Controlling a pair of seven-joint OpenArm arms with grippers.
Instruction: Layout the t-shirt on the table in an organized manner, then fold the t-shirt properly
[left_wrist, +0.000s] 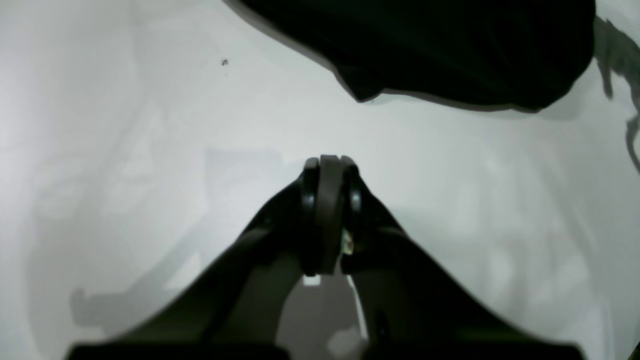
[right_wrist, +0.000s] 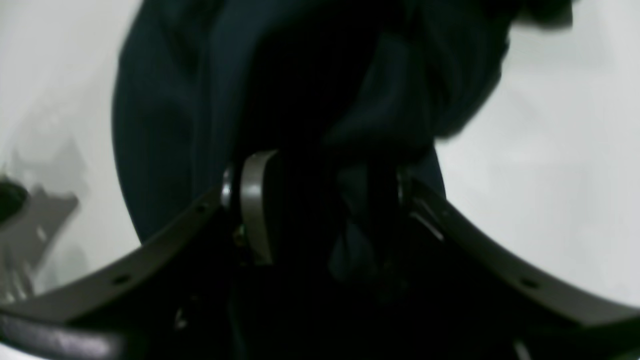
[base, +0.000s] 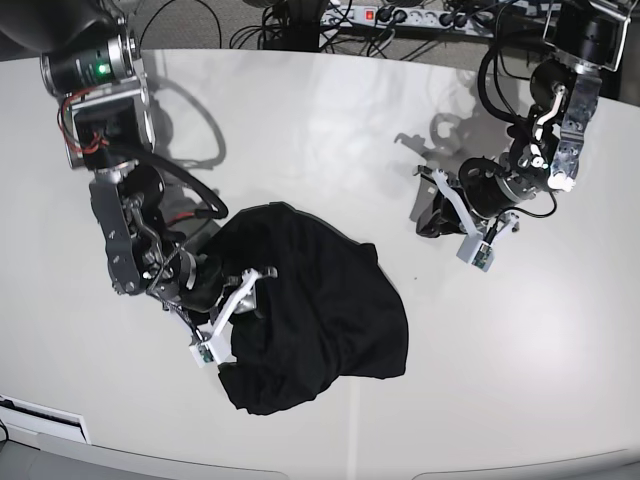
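The black t-shirt (base: 320, 320) lies crumpled in a heap on the white table (base: 330, 130), near its front. My right gripper (base: 240, 305) is at the heap's left edge. In the right wrist view its jaws (right_wrist: 327, 200) stand apart with dark fabric (right_wrist: 175, 125) bunched between them, and one pad (right_wrist: 255, 205) shows bare. My left gripper (base: 430, 218) is shut and empty, well above the bare table to the right of the shirt. In the left wrist view its closed tips (left_wrist: 330, 162) point toward the shirt's edge (left_wrist: 450, 45), well short of it.
A power strip with cables (base: 400, 15) lies along the table's far edge. A small dark speck (left_wrist: 224, 62) marks the table near the left gripper. The table's rounded front edge (base: 300, 465) runs just below the shirt.
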